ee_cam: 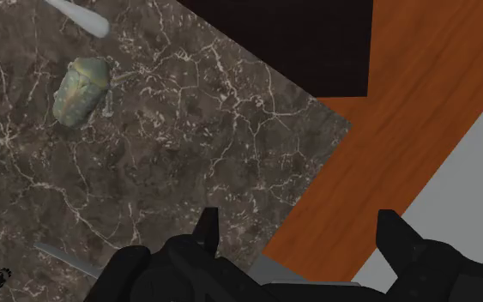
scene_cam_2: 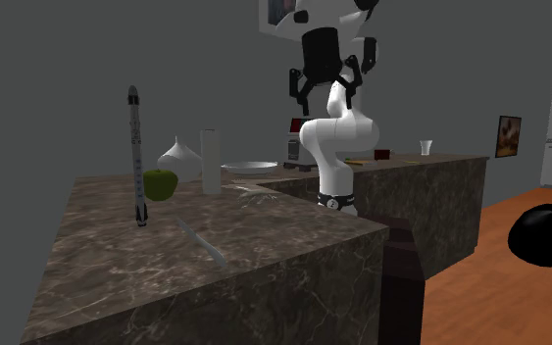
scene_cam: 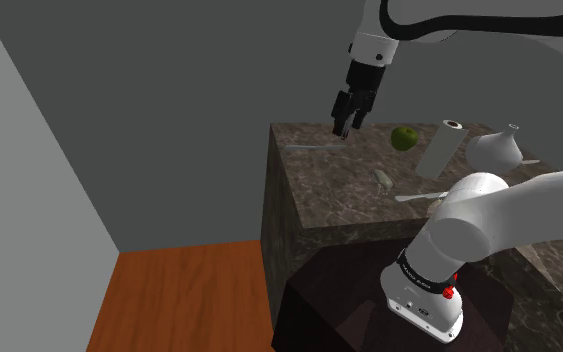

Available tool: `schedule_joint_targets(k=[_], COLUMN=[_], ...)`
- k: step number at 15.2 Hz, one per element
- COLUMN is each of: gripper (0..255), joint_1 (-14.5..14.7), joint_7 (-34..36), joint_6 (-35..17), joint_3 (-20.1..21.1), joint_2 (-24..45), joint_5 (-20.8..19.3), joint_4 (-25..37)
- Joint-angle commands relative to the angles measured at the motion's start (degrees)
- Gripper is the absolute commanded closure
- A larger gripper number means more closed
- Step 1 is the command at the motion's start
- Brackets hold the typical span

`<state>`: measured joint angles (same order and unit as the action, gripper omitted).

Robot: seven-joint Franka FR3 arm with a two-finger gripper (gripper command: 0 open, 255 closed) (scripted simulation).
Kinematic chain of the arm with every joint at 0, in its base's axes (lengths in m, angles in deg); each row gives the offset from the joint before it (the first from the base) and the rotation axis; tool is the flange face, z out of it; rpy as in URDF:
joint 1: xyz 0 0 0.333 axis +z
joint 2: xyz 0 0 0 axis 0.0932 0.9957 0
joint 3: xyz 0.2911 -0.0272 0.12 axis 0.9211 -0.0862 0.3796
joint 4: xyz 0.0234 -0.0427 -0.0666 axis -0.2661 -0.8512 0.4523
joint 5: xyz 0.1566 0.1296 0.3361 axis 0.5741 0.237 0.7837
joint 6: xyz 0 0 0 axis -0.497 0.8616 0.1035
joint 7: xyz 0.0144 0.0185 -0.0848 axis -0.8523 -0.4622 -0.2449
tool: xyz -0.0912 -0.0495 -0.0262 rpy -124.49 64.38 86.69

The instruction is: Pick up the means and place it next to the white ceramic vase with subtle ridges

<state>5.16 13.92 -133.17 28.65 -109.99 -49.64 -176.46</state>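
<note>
My black gripper (scene_cam: 345,126) hangs open and empty above the far left corner of the dark marble counter (scene_cam: 339,195); it is also high in the second exterior view (scene_cam_2: 323,93). In the wrist view the gripper (ee_cam: 299,236) has its fingers well apart over the counter's edge. A small greenish oval object (ee_cam: 81,88) lies on the marble some way off from the fingers, and looks tiny in the shoulder view (scene_cam: 382,178). The white vase (scene_cam: 497,150) with a narrow neck stands at the counter's far right, behind a green apple (scene_cam_2: 159,183) in the second exterior view (scene_cam_2: 177,152).
A green apple (scene_cam: 403,138) and a white upright roll (scene_cam: 441,147) stand beside the vase. A thin grey blade-like piece (scene_cam_2: 200,240) lies flat on the counter. A slim dark rocket-shaped object (scene_cam_2: 136,157) stands upright. Wooden floor (ee_cam: 377,146) lies beyond the counter's corner.
</note>
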Motion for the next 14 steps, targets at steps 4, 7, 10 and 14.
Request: schedule_joint_targets(k=[4, 7, 10, 14], gripper=[0, 0, 0, 0], joint_1=[0.31, 0.71, 1.29, 2.51], joint_7=[-8.69, -17.22, -25.66, -36.87], joint_6=[-4.12, -8.60, -13.28, -19.48], joint_3=[-3.58, -7.15, -10.63, -15.02], joint_2=[2.33, 5.81, 10.33, 17.71], joint_5=[-3.07, -5.78, -7.90, -9.40], joint_4=[-1.74, -2.48, -2.20, -0.28])
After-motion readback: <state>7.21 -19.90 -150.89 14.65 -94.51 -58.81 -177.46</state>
